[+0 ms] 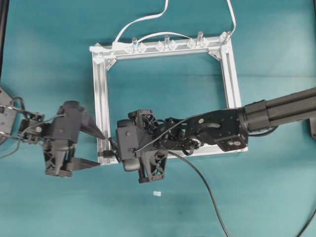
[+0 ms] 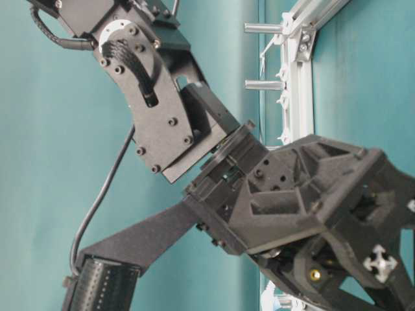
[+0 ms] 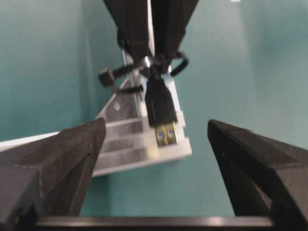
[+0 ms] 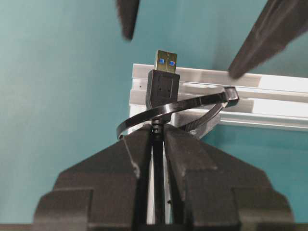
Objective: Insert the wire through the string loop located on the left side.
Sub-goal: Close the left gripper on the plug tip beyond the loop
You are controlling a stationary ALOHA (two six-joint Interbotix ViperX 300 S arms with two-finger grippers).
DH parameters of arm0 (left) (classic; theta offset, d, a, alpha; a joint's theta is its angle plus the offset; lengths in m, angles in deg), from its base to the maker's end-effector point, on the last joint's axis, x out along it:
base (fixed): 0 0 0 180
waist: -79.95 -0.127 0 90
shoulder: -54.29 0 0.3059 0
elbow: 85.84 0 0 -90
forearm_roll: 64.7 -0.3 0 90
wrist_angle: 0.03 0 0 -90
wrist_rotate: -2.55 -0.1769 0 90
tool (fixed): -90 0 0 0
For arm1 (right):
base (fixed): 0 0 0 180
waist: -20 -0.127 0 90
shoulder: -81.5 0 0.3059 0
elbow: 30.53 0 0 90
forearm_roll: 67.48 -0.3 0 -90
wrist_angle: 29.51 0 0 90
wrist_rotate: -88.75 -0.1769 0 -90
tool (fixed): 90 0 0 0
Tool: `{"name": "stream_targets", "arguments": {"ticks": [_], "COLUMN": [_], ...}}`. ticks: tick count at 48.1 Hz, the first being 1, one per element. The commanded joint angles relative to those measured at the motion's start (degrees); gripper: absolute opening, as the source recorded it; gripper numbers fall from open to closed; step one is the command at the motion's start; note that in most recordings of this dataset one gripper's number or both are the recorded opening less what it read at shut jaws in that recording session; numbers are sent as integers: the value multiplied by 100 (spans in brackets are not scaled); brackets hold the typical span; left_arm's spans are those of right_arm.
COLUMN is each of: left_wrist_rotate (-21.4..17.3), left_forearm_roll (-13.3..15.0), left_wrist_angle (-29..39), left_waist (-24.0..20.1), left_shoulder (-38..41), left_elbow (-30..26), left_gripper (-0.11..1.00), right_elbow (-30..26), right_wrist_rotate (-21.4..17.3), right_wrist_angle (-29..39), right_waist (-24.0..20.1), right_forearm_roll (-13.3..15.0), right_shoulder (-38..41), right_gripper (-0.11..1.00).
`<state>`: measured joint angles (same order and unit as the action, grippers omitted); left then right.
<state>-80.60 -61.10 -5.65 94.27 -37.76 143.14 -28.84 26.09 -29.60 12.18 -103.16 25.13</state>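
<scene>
The wire (image 1: pixel 207 190) is a thin black cable ending in a black plug (image 4: pixel 162 86) with a metal tip. My right gripper (image 4: pixel 156 131) is shut on the cable just behind the plug. The string loop (image 4: pixel 134 118), a thin dark band fixed to the frame's lower left corner, wraps round the plug body, and the metal tip (image 3: pixel 166 134) pokes out past it. My left gripper (image 3: pixel 155 124) is open, its two fingers (image 3: pixel 72 159) wide on either side of the plug tip and touching nothing. In the overhead view the left gripper (image 1: pixel 98 149) faces the right gripper (image 1: pixel 114 152) at that corner.
A square aluminium frame (image 1: pixel 229 74) lies on the teal table. Silvery metal pegs (image 1: pixel 165 45) stand along its far rail, and a white cable (image 1: pixel 143 19) runs off from there. A small white scrap (image 1: pixel 157 193) lies near the front. The right arm (image 1: pixel 276 111) reaches across the frame.
</scene>
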Motion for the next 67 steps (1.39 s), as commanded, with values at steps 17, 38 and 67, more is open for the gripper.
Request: {"name": "stream_targets", "arguments": {"ticks": [17, 38, 67], "left_wrist_rotate": [53, 44, 26], "left_forearm_roll": [0, 0, 0], "left_wrist_angle": [-53, -53, -62], "left_waist": [9, 18, 18], "left_shoulder": [290, 589, 545], "left_elbow": [-299, -343, -413], "left_gripper": [90, 89, 22], "right_elbow": [-149, -149, -149], "right_wrist_rotate": [9, 9, 9], "right_wrist_angle": [-62, -62, -53], "right_waist": [-9, -9, -9], "right_forearm_roll": [18, 26, 26], "right_shoulder": [-132, -132, -132], "right_gripper": [10, 10, 10]}}
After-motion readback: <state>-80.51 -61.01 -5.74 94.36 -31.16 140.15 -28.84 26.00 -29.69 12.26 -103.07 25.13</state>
